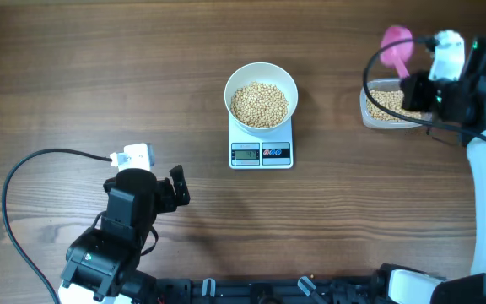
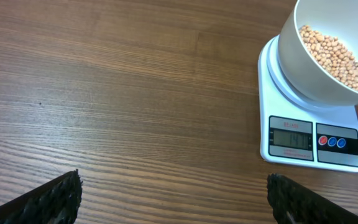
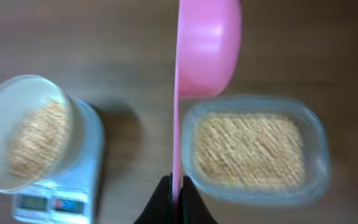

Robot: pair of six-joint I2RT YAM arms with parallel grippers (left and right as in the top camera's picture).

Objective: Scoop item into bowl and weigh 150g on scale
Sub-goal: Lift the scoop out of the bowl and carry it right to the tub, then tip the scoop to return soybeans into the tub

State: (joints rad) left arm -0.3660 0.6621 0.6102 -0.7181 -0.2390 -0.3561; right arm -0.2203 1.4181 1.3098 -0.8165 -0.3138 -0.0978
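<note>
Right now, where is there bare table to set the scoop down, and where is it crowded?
Free: the wood between scale and tub, and the wide stretch left of the scale, beyond the open left gripper. Crowded: around the tub, where the right gripper holds the pink scoop.

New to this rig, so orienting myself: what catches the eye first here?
The white bowl of beige beans on the scale, mid-table, stands out first. Then comes the bright pink scoop, pinched in the right gripper at the clear tub of beans near the right edge. The left gripper sits open and empty at lower left.
</note>
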